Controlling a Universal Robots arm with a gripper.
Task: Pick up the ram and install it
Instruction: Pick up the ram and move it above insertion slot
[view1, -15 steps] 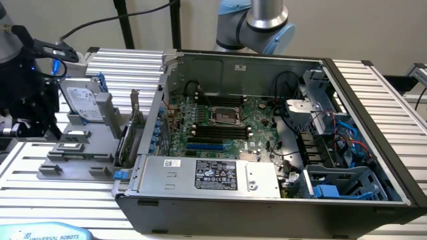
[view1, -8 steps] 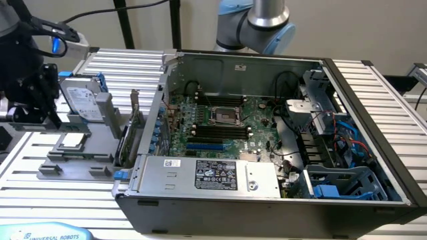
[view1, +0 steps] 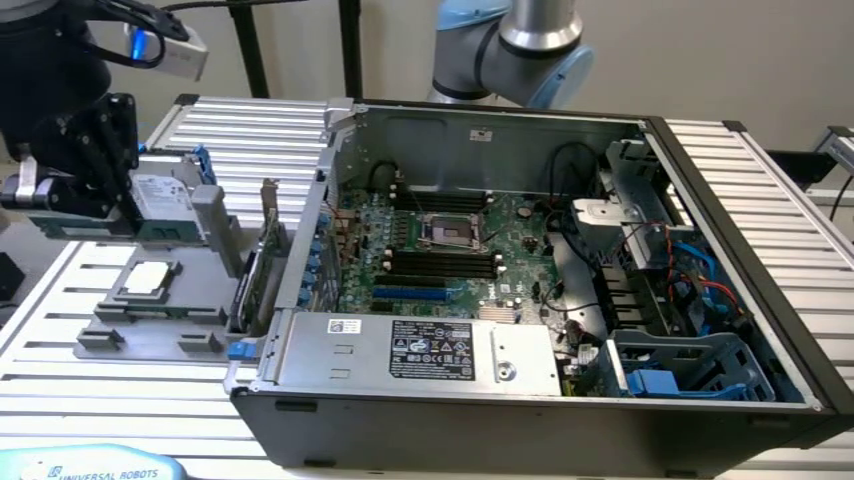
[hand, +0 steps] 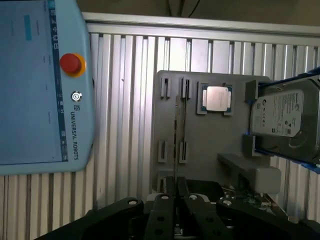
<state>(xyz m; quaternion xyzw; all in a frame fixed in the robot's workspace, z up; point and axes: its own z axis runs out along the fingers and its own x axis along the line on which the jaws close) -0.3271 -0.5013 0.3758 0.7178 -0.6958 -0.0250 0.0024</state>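
Up at the exterior view's upper left, the gripper (hand: 176, 200) clenched the ram (hand: 176, 135).
From the wrist, the ram showed edge-on as a thin strip between the closed fingers (hand: 165, 206), above the grey tray (hand: 210, 142) on the slatted desk (view1: 134, 390); the tray carried a silver processor (view1: 144, 280) and a hard drive (view1: 167, 192). Rightward stood an upright expansion card (view1: 271, 262), then the open computer case (view1: 534, 430).

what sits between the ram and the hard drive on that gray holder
In the wrist view, the silver processor chip sits on the gray holder between the edge-on ram and the hard drive.
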